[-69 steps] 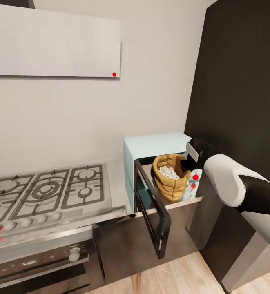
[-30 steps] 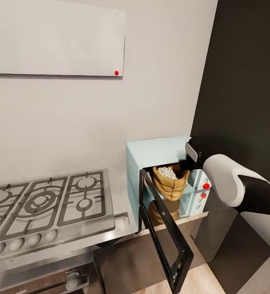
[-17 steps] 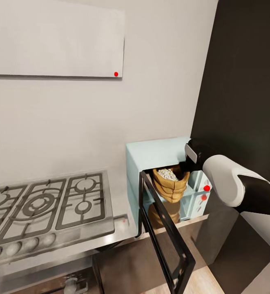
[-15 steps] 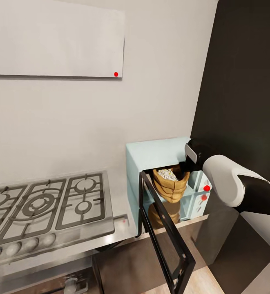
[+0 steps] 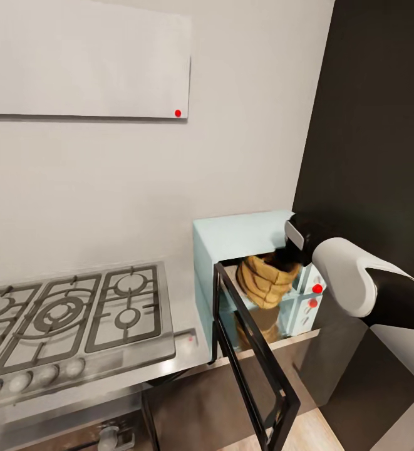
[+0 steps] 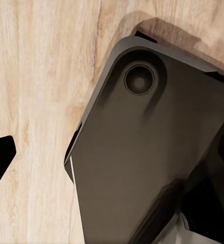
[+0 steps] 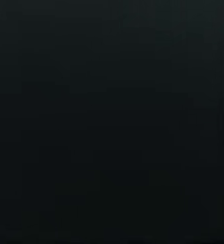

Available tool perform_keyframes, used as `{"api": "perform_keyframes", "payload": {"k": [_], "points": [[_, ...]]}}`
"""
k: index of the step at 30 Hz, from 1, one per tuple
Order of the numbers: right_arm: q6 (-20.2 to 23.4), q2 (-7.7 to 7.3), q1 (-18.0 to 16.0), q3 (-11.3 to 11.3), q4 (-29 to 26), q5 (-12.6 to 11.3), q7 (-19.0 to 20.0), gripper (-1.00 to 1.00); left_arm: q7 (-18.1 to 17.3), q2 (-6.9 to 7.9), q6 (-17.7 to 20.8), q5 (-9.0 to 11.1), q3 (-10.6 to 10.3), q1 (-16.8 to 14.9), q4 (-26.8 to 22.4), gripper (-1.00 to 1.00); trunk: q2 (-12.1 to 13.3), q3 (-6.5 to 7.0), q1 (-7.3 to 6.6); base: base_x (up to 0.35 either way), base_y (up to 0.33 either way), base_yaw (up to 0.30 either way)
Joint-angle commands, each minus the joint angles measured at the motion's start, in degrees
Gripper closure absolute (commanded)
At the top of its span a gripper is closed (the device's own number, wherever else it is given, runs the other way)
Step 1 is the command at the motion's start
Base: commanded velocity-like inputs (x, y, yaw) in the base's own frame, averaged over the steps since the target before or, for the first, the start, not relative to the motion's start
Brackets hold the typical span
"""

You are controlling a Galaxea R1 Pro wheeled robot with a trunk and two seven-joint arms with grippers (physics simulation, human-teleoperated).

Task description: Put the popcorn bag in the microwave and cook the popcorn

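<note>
The popcorn bag (image 5: pixel 266 280) sits inside the open microwave (image 5: pixel 244 235) at the countertop's (image 5: pixel 188 294) right end, tilted, its rolled mouth leaning far and right toward the right gripper (image 5: pixel 286 255) at its rim. Whether that gripper grips it cannot be told.

Head view is evenly bright and soft, slightly blurry; right wrist view is entirely black; left wrist view is sharp.
</note>
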Motion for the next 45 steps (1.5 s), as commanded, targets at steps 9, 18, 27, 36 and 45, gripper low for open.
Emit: {"api": "perform_keyframes", "payload": {"k": [9,18,27,36,45], "points": [[0.2,-0.42,-0.1,-1.3,-4.1,1.3,0.0,-1.0,0.1,-0.27,-0.2,0.2,0.0,0.0,0.2,-1.0,0.0,-0.08,0.19,-0.143,0.0,0.0],[0.2,-3.78,-0.1,-2.0,-15.3,-1.7,1.4,-1.0,0.1,-0.29,-0.3,0.2,0.0,0.0,0.2,-1.0,0.0,-0.08,0.19,-0.344,0.0,0.0],[0.2,-7.86,13.7,-0.4,-15.1,-1.4,1.9,-1.0,0.1,-0.25,-0.3,0.2,0.0,0.0,0.2,-1.0,0.0,-0.08,0.19,-0.302,0.0,0.0],[-22.7,-13.51,23.5,10.4,-14.8,-0.3,39.7,-1.0,0.0,-0.23,-0.3,-0.3,-0.3,0.0,0.2,-1.0,0.0,-0.08,0.19,-0.061,0.0,0.0],[-38.1,-11.53,26.0,10.0,-15.6,-5.9,48.9,-1.0,0.0,-0.2,-0.3,-0.3,-0.3,0.0,0.2,-1.0,0.0,-0.08,0.19,0.0,0.0,0.0]]}}
